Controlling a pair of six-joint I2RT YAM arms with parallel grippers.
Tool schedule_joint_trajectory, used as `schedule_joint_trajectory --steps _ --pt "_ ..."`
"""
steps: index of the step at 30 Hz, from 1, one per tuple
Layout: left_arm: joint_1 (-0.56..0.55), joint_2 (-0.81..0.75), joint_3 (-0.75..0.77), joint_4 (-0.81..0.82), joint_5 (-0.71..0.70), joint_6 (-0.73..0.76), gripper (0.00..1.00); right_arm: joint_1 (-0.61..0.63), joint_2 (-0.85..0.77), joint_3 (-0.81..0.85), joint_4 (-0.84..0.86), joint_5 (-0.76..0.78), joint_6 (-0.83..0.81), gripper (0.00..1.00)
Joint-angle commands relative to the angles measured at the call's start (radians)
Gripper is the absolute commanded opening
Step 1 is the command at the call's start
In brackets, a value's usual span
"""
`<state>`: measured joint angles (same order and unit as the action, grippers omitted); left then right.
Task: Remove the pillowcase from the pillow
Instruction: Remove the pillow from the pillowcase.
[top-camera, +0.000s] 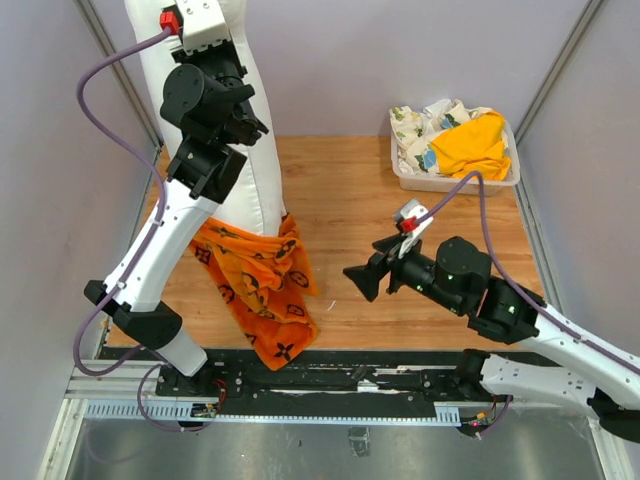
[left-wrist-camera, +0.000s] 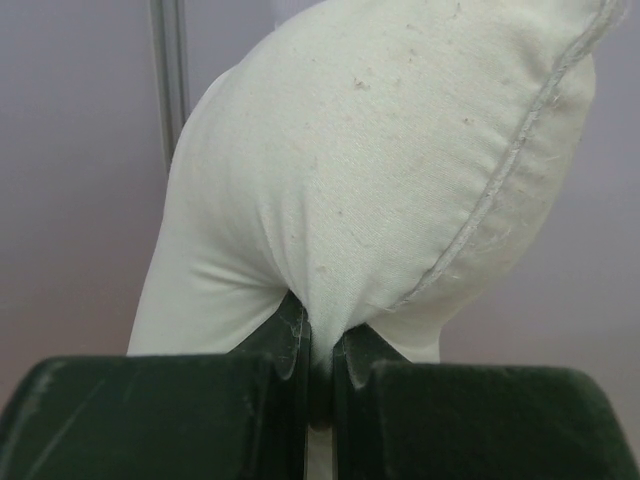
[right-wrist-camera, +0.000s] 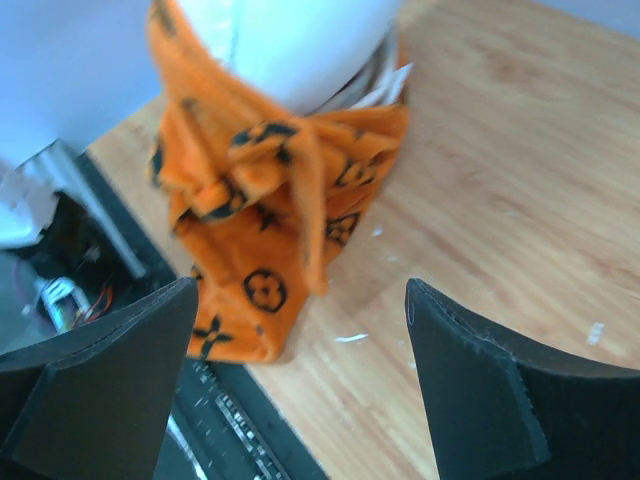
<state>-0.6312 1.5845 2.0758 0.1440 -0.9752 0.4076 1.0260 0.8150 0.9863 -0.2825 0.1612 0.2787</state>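
Left hand (left-wrist-camera: 318, 365): clamped on raised pillow (left-wrist-camera: 380, 180) | Right hand (top-camera: 357, 281): parted, empty, just beside pillowcase (top-camera: 262, 285) | Pillowcase: bunched round pillow's lower end, draping onto surface (top-camera: 350, 190)

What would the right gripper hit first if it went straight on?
Probably the pillowcase, bunched at the lower end of the pillow. The open right gripper points at it across bare table; depth is unclear, so it might touch the table first.
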Motion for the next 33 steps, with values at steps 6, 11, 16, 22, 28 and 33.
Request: schedule_joint_trajectory --steps 6,11,16,22,28,33 --pt "0.007 0.035 0.120 0.141 0.077 0.018 0.00 0.200 0.221 -0.165 0.256 -0.171 0.074 0.84" --pt "0.007 0.040 0.130 0.128 0.082 0.006 0.00 0.216 0.419 -0.070 0.376 -0.197 0.058 0.86" --pt "0.007 0.036 0.125 0.138 0.082 0.026 0.00 0.229 0.579 0.032 0.448 -0.171 0.110 0.87" --pt "0.011 0.021 0.120 0.138 0.077 0.040 0.00 0.241 0.747 0.076 0.442 0.039 0.291 0.82" --pt "0.018 -0.014 0.085 0.132 0.078 0.041 0.00 0.241 0.840 0.092 0.374 0.168 0.400 0.49" --pt "0.045 -0.036 0.088 0.133 0.088 0.065 0.00 0.216 0.804 0.018 0.305 0.162 0.409 0.01"
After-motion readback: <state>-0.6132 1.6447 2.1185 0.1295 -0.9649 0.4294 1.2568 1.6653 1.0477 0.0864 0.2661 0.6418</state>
